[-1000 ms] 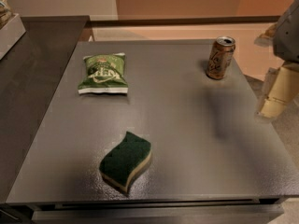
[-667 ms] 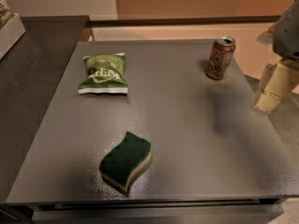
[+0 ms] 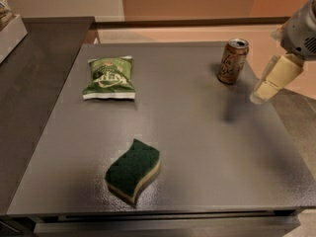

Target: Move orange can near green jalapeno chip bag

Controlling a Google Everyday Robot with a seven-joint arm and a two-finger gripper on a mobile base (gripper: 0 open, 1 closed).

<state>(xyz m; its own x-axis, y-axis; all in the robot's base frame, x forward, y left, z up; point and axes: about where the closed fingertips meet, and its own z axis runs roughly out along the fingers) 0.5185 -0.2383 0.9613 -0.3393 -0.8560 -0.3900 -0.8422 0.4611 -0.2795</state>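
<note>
The orange can stands upright near the table's far right corner, orange-brown with dark lettering and a silver top. The green jalapeno chip bag lies flat at the far left of the table, well apart from the can. My gripper hangs at the right edge of the view, its cream-coloured fingers pointing down and left, just right of the can and a little nearer to me. It holds nothing and does not touch the can.
A dark green wavy sponge lies at the front middle of the grey table. A dark counter adjoins on the left, with a pale box edge at the far left. Floor lies beyond the right edge.
My gripper has moved a little left, closer to the orange can. The can, bag and sponge have not moved.
</note>
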